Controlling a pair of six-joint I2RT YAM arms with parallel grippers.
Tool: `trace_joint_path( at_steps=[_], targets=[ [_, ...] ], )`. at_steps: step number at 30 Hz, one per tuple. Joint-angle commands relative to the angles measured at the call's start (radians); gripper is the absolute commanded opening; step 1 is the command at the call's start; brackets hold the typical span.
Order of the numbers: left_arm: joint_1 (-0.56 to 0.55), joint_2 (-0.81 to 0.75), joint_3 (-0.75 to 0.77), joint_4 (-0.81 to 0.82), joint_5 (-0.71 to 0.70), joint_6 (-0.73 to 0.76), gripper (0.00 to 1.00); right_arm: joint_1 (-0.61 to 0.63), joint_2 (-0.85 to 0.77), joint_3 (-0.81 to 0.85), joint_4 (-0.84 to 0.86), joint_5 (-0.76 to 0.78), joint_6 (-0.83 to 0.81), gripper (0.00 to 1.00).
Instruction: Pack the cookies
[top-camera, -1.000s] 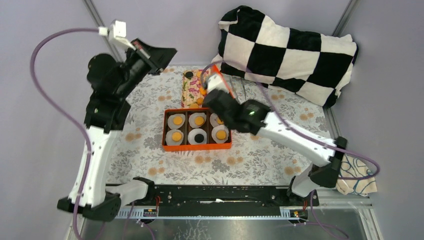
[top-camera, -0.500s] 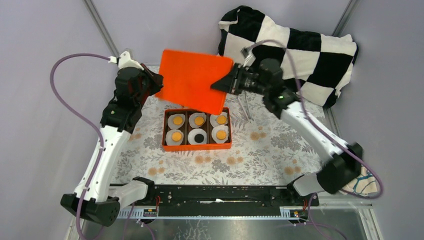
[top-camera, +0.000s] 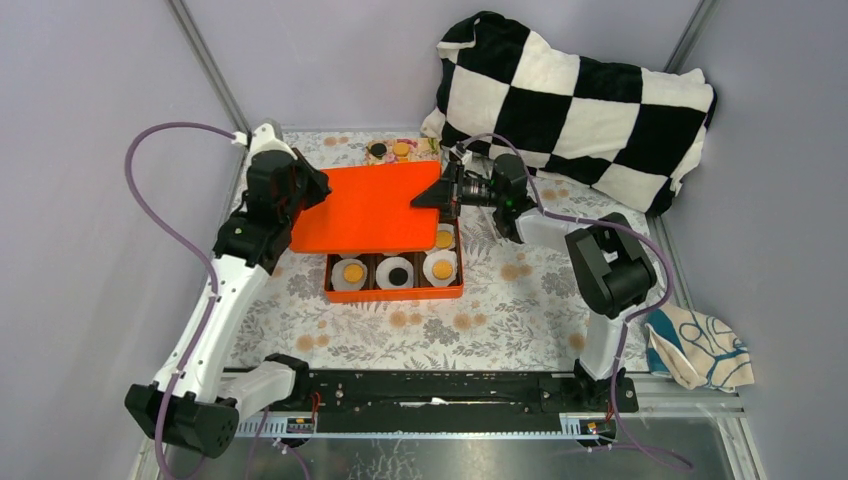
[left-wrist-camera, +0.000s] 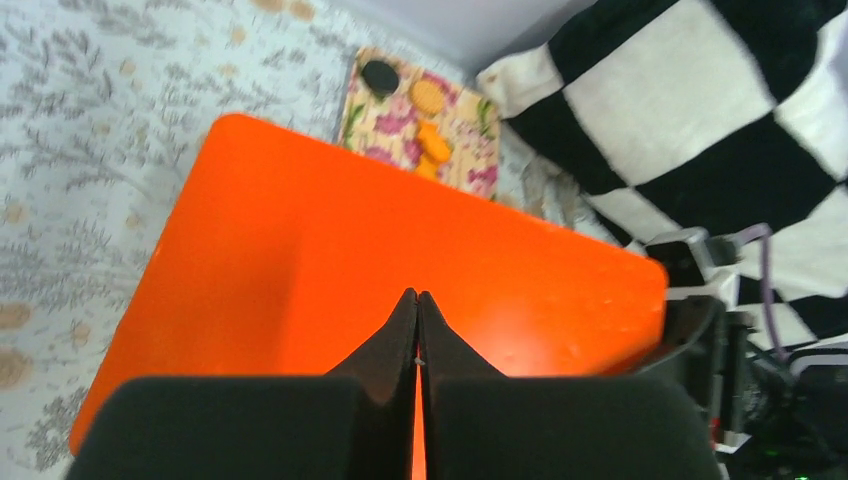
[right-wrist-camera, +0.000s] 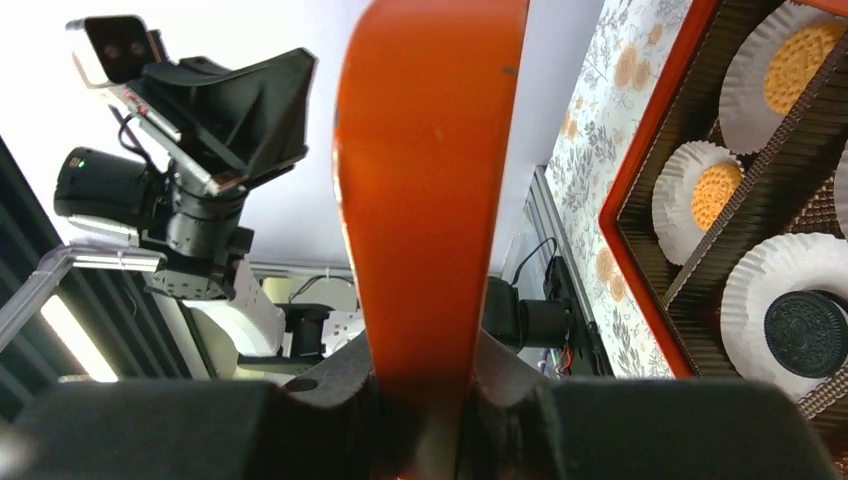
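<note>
Near left base: left white-and-black arm (top-camera: 215, 300) rises and leans far, wrist turned right. Its black two-finger left gripper (left-wrist-camera: 417, 300) has jaws pressed together, tips over flat orange lid (top-camera: 370, 205); contact unclear. Right white-and-black arm (top-camera: 605, 265) is folded sharply at the elbow, forearm reaching left. Black two-finger right gripper (right-wrist-camera: 425, 400) is clamped on the lid's right edge.

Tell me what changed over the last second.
The orange lid was carried high and tilted, then dropped flatter over the box, hiding most of its far row. The right fingers clamp its edge; the left fingers, shut, are at its opposite side. Box and near-row cookies stayed put.
</note>
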Motion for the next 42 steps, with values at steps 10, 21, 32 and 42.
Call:
trace_joint_path(
  at_steps=[10, 21, 32, 42],
  targets=[
    [-0.016, -0.01, -0.213, 0.067, -0.018, -0.012, 0.0, 0.0, 0.112, -0.04, 0.049, -0.105, -0.088, 0.0],
    [-0.076, -0.003, -0.307, 0.112, -0.036, -0.038, 0.0, 0.0, 0.058, -0.071, -0.393, -0.061, -0.449, 0.0],
    [-0.14, 0.035, -0.363, 0.154, -0.045, -0.052, 0.0, -0.084, 0.04, -0.062, -0.63, 0.023, -0.647, 0.0],
    [-0.196, 0.072, -0.405, 0.217, -0.043, -0.057, 0.0, -0.146, 0.093, 0.004, -0.779, 0.042, -0.772, 0.0]
  ],
)
